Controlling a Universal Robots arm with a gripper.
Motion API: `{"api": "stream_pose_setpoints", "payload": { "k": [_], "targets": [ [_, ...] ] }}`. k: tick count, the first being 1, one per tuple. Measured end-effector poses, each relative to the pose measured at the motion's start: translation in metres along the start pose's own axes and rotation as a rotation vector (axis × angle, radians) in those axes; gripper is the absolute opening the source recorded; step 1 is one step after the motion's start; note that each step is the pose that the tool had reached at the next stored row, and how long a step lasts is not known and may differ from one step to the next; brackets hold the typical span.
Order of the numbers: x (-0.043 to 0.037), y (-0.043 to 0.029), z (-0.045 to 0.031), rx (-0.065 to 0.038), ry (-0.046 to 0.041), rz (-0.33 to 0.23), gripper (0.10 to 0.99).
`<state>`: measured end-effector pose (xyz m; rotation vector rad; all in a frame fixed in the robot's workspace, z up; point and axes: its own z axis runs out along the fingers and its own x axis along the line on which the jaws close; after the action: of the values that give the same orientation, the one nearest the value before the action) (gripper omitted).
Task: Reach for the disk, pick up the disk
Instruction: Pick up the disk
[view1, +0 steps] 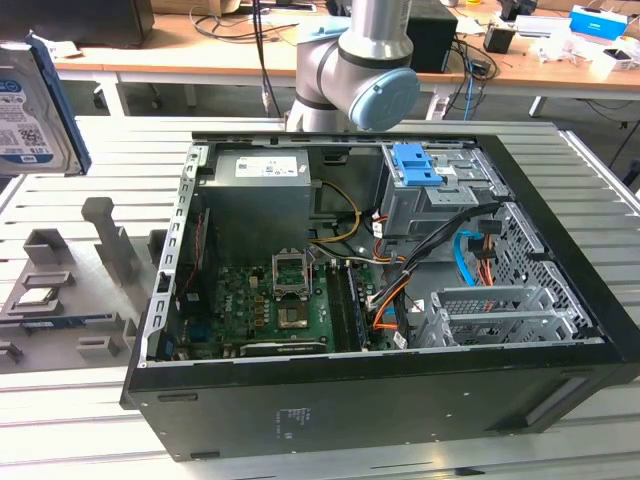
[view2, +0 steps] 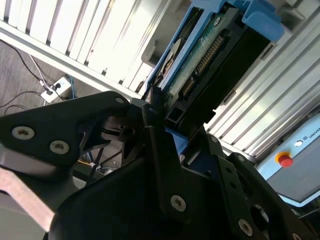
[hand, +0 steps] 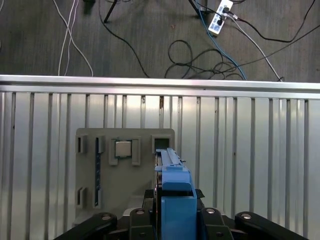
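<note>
The disk (view1: 25, 110) hangs upright at the exterior view's far left, well above the table, showing its white-and-blue label and blue rail frame. In the first wrist view I see the disk (hand: 174, 187) edge-on, with my gripper (hand: 175, 196) shut on it, a black finger on each side. The second wrist view shows the green circuit-board side of the disk (view2: 210, 55), with the black fingers (view2: 152, 107) of my gripper (view2: 165, 120) clamped on its near end. The disk is lifted clear of the grey fixture (hand: 125, 175) below it.
An open computer case (view1: 380, 400) lies on the slatted table, with a bare blue bracket (view1: 415, 165) inside. The grey fixture (view1: 60, 290) beside it carries a processor chip (hand: 123, 149) and an open slot (hand: 161, 144). Cables and a power strip (hand: 220, 17) lie on the floor.
</note>
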<state>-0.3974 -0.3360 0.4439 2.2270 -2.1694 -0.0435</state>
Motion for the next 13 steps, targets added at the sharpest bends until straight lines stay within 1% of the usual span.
{"api": "stream_pose_setpoints", "payload": {
  "k": [11, 12, 13],
  "targets": [
    [-0.0001, 0.0004, -0.018, 0.0, 0.0002, 0.0, 0.369],
    [-0.0001, 0.0006, -0.0223, -0.001, 0.0002, 0.0, 0.369],
    [-0.0002, 0.0007, -0.0249, -0.001, 0.0001, 0.0, 0.369]
  ]
}}
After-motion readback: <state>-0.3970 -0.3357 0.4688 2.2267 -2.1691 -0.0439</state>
